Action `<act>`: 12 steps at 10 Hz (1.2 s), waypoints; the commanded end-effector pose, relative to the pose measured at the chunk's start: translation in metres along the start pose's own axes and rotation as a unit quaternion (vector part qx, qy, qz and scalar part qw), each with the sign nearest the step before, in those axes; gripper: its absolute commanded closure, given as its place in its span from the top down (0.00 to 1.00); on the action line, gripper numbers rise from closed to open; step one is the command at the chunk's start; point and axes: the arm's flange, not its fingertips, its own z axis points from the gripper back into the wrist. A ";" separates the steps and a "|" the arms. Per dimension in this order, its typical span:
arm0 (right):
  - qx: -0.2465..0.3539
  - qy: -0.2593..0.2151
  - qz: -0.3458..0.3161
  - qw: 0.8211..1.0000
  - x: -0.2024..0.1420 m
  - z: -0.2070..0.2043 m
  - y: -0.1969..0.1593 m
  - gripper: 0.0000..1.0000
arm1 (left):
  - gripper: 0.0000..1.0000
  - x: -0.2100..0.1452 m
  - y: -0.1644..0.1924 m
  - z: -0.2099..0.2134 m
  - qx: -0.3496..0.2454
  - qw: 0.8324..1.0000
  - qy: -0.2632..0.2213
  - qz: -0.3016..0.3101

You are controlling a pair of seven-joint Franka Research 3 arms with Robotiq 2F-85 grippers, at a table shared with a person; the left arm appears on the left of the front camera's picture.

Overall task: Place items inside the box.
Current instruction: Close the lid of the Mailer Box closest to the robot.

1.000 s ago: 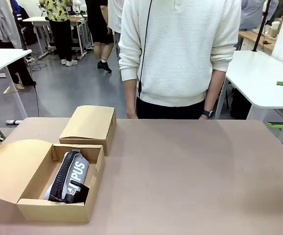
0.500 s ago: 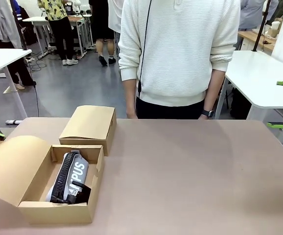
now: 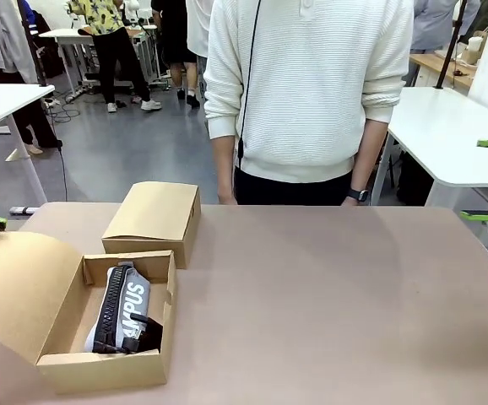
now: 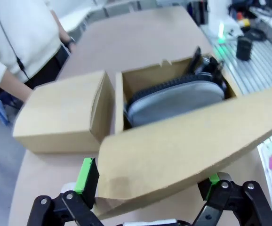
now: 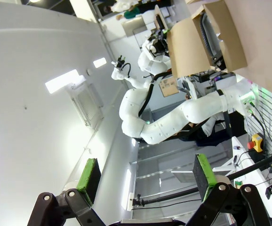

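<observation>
Box (image 3: 100,371) shifted nearer with flap lid (image 4: 183,146) raised higher, flap framed between spread left gripper (image 4: 148,181) pads without visible grip, pencil pouch (image 3: 119,305) and stapler (image 3: 139,336) lying inside, narrower box (image 3: 153,218) at 12 o'clock, right gripper (image 5: 145,181) spread wide, holding nothing.

Narrower box (image 3: 153,218) closed; person (image 3: 310,93) behind table (image 3: 337,295)

Tan box (image 3: 100,371), grey white-lettered pouch (image 3: 134,297), black stapler (image 3: 143,333).

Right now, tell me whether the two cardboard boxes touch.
Cannot tell. In the front view the narrower box and the open box meet edge to edge, with no plain gap or contact.
</observation>
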 end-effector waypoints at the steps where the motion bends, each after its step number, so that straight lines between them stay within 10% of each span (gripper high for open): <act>1: 0.001 0.004 0.002 1.000 -0.003 0.002 0.001 1.00 | 1.00 0.030 -0.002 -0.025 0.049 0.998 -0.017 -0.030; 6: 0.001 0.004 0.002 1.000 -0.003 0.002 0.001 1.00 | 1.00 0.111 0.000 -0.047 0.069 0.984 -0.047 -0.160; 12: 0.001 0.004 0.002 1.000 -0.003 0.002 0.001 1.00 | 1.00 0.102 -0.005 -0.130 -0.040 0.985 -0.065 -0.155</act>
